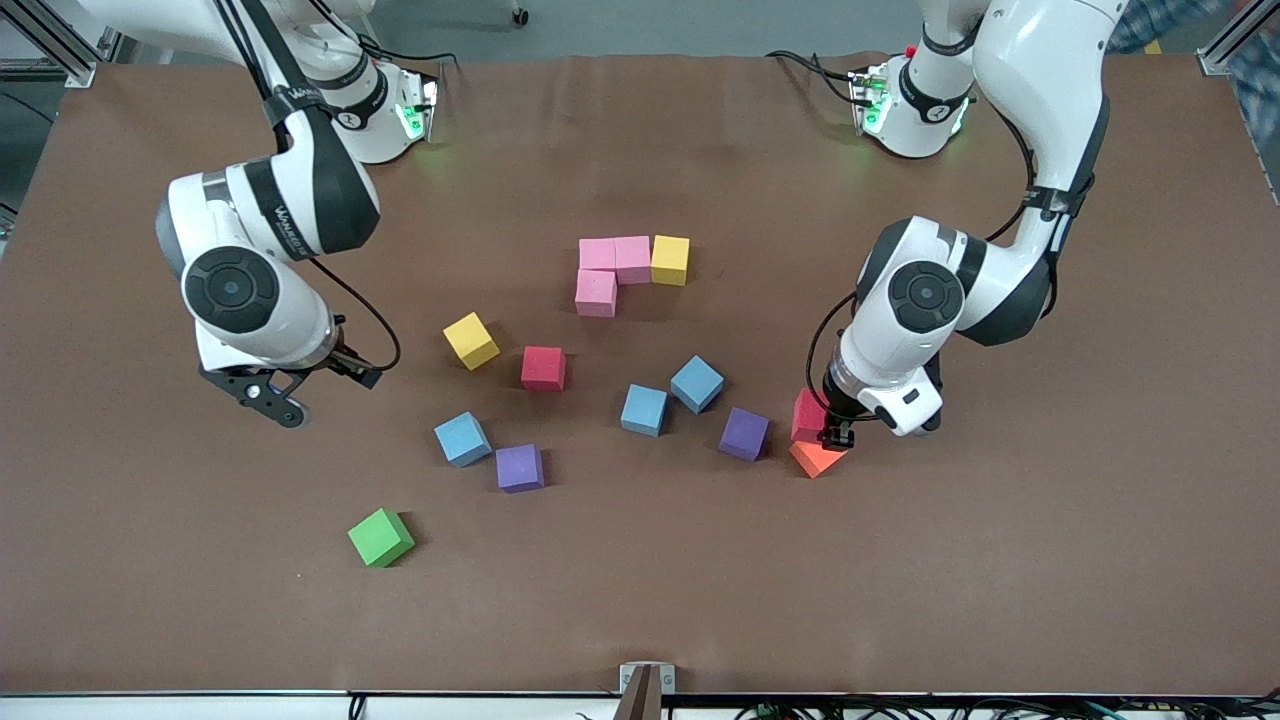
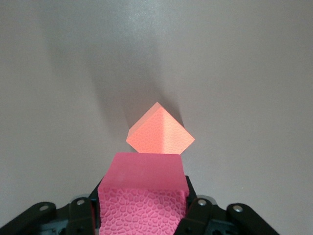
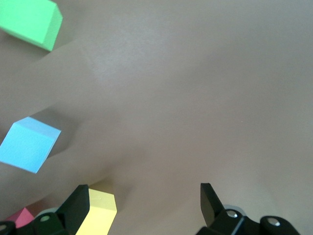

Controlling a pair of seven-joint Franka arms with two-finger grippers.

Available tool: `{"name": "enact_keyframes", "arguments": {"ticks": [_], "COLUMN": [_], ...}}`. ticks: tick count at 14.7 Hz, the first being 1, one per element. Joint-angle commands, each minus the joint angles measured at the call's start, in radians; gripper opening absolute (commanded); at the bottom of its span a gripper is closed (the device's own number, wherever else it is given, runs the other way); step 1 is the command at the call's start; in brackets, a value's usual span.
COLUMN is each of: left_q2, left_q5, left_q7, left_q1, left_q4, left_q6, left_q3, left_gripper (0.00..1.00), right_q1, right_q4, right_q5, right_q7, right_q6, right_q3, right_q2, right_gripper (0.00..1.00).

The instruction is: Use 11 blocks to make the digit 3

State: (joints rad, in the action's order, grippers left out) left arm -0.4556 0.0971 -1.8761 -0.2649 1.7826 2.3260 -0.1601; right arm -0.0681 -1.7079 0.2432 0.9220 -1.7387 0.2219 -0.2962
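1. My left gripper (image 2: 142,205) has its jaws clamped on a red foam cube (image 1: 807,415); up close its face shows a pebbled, cell-like texture. I hold it over the orange cube (image 1: 817,458), a matte block turned corner-on at the left arm's end of the bench (image 1: 1000,600).
2. My right gripper (image 3: 142,205) hangs with its jaws wide apart and nothing between them, over bare brown bench toward the right arm's end, on the move.
3. The start of the digit sits mid-bench: two pink cubes (image 1: 615,256) and a yellow cube (image 1: 670,260) touching in a row, with a third pink cube (image 1: 596,293) just below the row's end.
4. Loose blocks lie nearer the front camera: a tilted yellow cube (image 1: 470,340), a red cube (image 1: 543,368), and two light blue cubes (image 1: 670,397) close together.
5. Another light blue cube (image 1: 463,439) sits beside a purple cube (image 1: 520,467); a second purple cube (image 1: 744,433) rests near the held red one.
6. The green cube (image 1: 381,537) lies apart, nearest the front camera. All are square-edged, dull-surfaced foam.
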Motion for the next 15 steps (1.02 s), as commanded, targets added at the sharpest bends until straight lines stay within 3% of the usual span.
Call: {"name": "enact_keyframes", "arguments": {"ticks": [1, 5, 10, 15], "left_q2": [-0.015, -0.018, -0.023, -0.029], "left_q5": [0.018, 0.018, 0.018, 0.02], "left_q7": [-0.018, -0.018, -0.018, -0.018], "left_q1": [-0.004, -0.002, -0.004, -0.002], "left_q4": [-0.012, -0.012, -0.012, -0.014], "left_q6": [0.009, 0.016, 0.026, 0.027], "left_q3": [-0.001, -0.001, -0.001, -0.001], "left_gripper": [0.34, 0.34, 0.34, 0.34], "right_q1": [0.021, 0.008, -0.009, -0.094], "right_q4": [0.008, 0.007, 0.008, 0.001], "right_q5": [-0.021, -0.096, -0.099, -0.097], "right_q7": [0.072, 0.349, 0.451, 0.768], "right_q6": [0.007, -0.036, -0.044, -0.153], "right_q3": [0.013, 0.014, 0.016, 0.016], "right_q2": [-0.001, -0.012, -0.047, -0.115], "right_gripper": [1.0, 1.0, 1.0, 1.0]}}
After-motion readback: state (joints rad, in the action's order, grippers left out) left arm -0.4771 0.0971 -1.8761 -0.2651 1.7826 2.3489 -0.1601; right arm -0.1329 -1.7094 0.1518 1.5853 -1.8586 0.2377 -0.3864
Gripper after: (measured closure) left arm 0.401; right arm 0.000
